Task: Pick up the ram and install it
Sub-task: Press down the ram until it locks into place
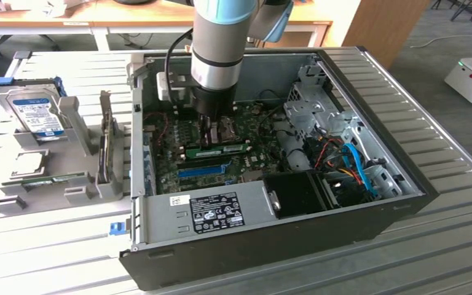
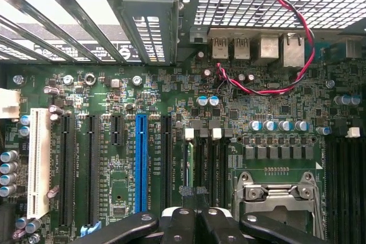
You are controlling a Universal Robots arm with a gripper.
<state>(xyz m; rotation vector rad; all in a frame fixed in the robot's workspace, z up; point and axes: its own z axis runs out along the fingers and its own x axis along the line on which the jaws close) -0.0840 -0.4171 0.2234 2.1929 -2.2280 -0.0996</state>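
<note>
claw (image 1: pixel 213 126): closed, nothing visibly gripped | ram (image 1: pixel 222 149): right at claw's fingertips, standing on edge at a memory slot

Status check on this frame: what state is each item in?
computer case: lying on its side, panel off.
end effector: shut, down inside the case over the motherboard.
ram: on the motherboard, just below the end effector; whether it is seated cannot be told.
hard drive: standing in its holder outside the case.
</note>
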